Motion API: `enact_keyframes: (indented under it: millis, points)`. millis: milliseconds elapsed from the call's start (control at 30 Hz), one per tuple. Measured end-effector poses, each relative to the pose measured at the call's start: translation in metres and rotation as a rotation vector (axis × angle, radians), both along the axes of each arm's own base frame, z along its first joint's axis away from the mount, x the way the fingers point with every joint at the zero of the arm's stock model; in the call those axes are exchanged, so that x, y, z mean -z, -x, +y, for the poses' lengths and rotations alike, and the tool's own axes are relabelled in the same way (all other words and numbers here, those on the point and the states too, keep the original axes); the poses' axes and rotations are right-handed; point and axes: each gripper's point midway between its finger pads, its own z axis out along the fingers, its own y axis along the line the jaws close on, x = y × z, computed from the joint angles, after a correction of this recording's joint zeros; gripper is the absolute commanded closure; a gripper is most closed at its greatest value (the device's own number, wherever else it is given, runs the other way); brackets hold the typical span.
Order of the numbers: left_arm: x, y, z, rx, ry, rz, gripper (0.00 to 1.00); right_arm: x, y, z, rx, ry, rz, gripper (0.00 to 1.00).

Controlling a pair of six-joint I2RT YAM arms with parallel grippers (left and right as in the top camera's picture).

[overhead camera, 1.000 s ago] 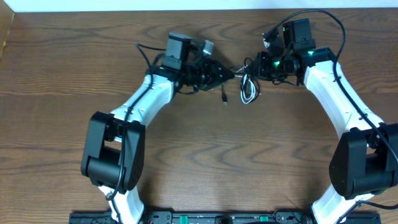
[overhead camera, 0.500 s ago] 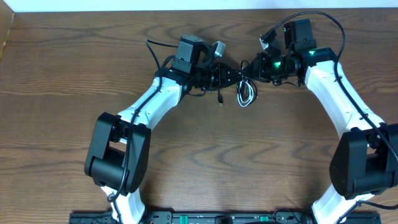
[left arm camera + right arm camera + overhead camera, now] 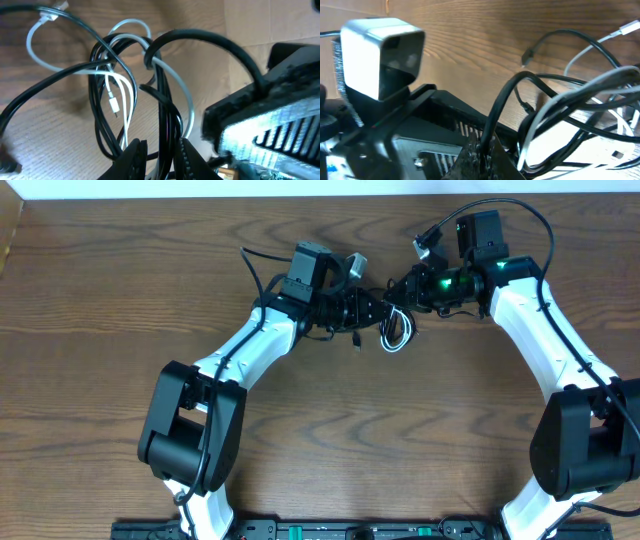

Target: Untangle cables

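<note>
The cables hang as one knot between my two grippers at the far middle of the table. The white cable loops down below the knot, and the black cable dangles a plug end beside it. My left gripper reaches in from the left. Its jaws are pressed in on black cable strands, with the white cable looping just behind. My right gripper comes in from the right, its fingertips shut on one black cable strand; the white cable curls to the right.
The two gripper heads nearly touch over the wooden table. The right gripper's body fills the left wrist view's right side, and the left arm's white camera box looms in the right wrist view. Thick black arm wires arch over both wrists.
The left arm has moved right, up to the knot, and its jaws have narrowed around the black strands. The right gripper has stayed shut in place; the hanging loops shifted slightly left.
</note>
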Motion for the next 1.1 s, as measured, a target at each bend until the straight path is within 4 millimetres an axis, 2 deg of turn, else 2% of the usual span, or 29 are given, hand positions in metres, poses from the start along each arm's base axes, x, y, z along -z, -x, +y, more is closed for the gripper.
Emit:
enact_keyframes:
  millis: [200,267,300,533,600,767,967,1100]
  points:
    - [0.008,0.009,0.002,0.012,-0.026,0.038,0.81,-0.001,0.001,0.001,-0.004,-0.006,0.002,0.99]
    - [0.008,0.01,0.001,0.018,-0.027,0.036,0.91,-0.001,0.001,0.001,-0.004,-0.007,0.002,0.99]
    - [0.008,0.01,0.0,0.022,-0.027,0.031,0.92,-0.001,0.001,0.001,-0.004,-0.007,0.002,0.99]
    - [0.011,0.017,-0.004,0.037,-0.038,0.042,0.93,0.001,0.001,-0.002,0.003,-0.003,0.012,0.99]
    - [0.015,0.019,-0.001,0.028,-0.061,0.061,0.93,0.006,0.002,-0.01,0.026,0.026,0.035,0.99]
    - [0.033,0.018,0.015,0.006,-0.163,0.051,0.92,0.034,0.006,-0.051,0.144,0.215,0.121,0.99]
    - [0.069,0.011,0.068,-0.13,-0.406,0.108,0.93,0.066,0.027,-0.109,0.253,0.572,0.218,0.99]
    - [0.08,0.003,0.094,-0.203,-0.508,0.108,0.93,0.071,0.039,-0.132,0.272,0.744,0.239,0.99]
